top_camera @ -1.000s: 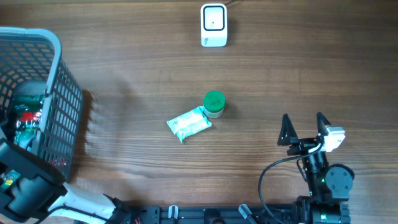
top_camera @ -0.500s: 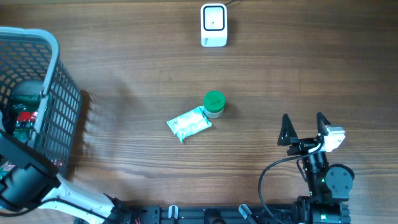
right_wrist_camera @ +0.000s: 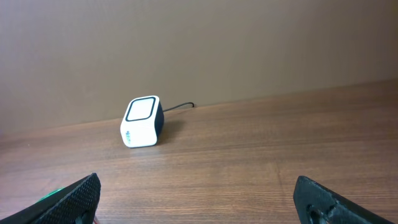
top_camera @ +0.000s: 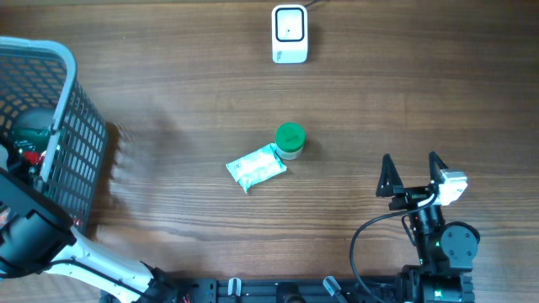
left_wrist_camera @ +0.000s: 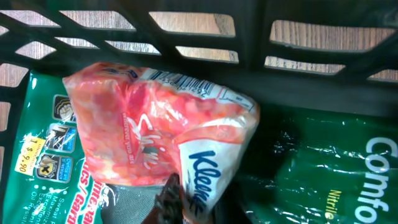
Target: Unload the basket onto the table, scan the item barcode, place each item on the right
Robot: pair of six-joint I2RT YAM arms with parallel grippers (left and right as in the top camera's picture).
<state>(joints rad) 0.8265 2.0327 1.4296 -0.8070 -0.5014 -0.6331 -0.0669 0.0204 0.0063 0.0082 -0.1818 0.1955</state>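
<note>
Left gripper [left_wrist_camera: 180, 200], just snapped shut, pinching pink tissue pack [left_wrist_camera: 155, 124] in basket [top_camera: 84, 160], frame left; grip visible wrist-side only. Right gripper [top_camera: 410, 160] wide.

Surface [top_camera: 185, 93]: wood-grain finish, matt. Basket [top_camera: 84, 147]: dark grey moulded plastic lattice. Tissue pack [left_wrist_camera: 155, 130]: glossy, crinkled plastic film. Green bag [left_wrist_camera: 336, 168]: shiny film with creases. Scanner [top_camera: 289, 35]: smooth white plastic housing. Jar lid [top_camera: 290, 135]: smooth green plastic.

Green-lidded jar [top_camera: 290, 140] sat mid-table right beside a teal wipes packet [top_camera: 257, 167]. Grey mesh basket [top_camera: 80, 143] was at the wooden table's [top_camera: 185, 93] left edge.
</note>
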